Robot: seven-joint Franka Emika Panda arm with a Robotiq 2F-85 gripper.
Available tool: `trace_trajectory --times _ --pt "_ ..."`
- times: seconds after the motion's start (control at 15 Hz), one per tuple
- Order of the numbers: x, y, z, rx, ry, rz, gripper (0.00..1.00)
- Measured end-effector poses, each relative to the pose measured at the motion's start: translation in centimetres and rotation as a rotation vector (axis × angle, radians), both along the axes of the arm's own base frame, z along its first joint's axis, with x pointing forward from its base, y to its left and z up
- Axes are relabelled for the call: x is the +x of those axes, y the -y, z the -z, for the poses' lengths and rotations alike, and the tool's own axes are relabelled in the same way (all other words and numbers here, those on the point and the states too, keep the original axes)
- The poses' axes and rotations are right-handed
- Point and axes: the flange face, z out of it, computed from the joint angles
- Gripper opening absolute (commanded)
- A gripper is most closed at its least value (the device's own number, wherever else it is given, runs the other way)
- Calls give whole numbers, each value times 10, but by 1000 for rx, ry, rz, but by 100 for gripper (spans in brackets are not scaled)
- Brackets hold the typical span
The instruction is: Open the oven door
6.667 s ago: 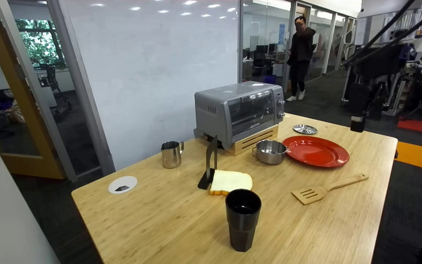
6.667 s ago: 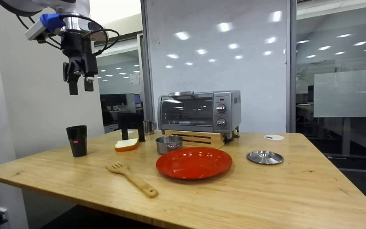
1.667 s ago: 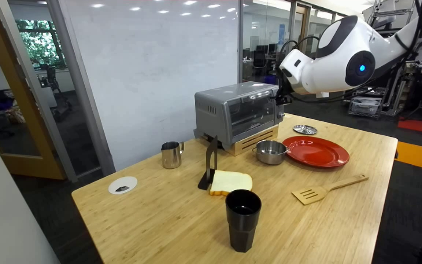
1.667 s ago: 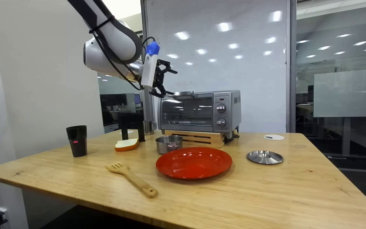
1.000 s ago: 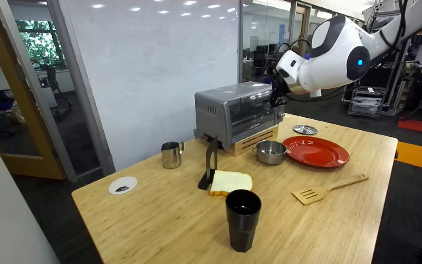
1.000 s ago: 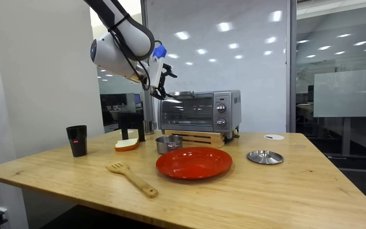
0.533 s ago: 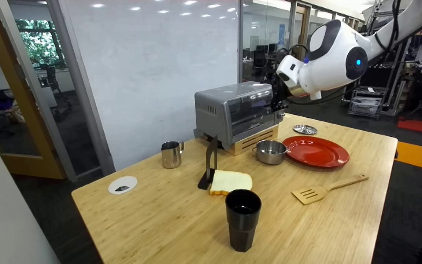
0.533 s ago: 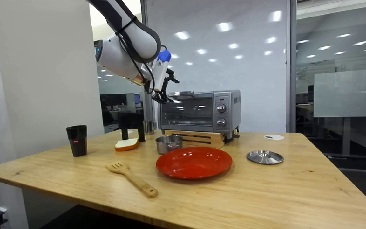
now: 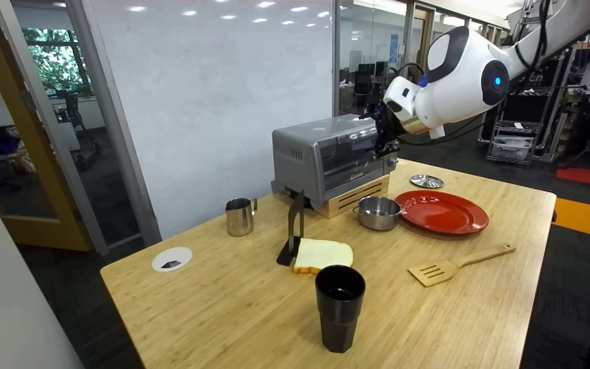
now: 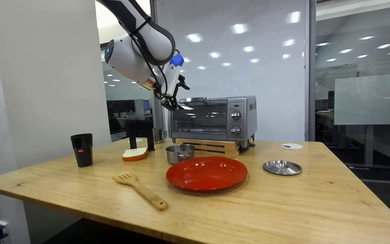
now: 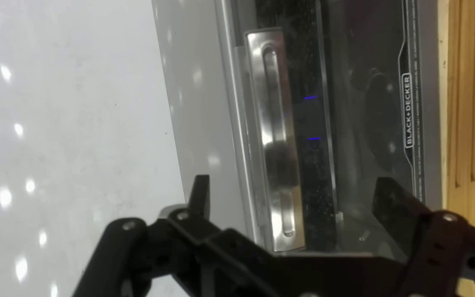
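We see the gripper [image 11: 292, 192] spread wide in front of the closed door [image 10: 200, 119] of the oven [image 10: 252, 117]. In the wrist view, the door's handle [image 11: 276, 136] shows between the fingers [image 11: 199, 194]; whether they touch it, we cannot tell.

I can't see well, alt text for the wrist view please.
The open gripper faces the closed oven door, whose silver handle appears between the fingers. The picture is sideways, with whiteboard at left and wooden stand at right.
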Motion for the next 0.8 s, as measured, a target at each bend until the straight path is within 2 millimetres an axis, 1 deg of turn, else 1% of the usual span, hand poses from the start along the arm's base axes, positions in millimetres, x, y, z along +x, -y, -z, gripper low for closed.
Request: trace_trajectory --times 0.2,0.4,0.67,0.8 --pt "7 3 1 -1 1 1 100" --pt "14 11 11 1 -12 7 100" --pt "13 17 26 2 -74 -9 100" --pt "13 17 24 -1 -94 -28 100"
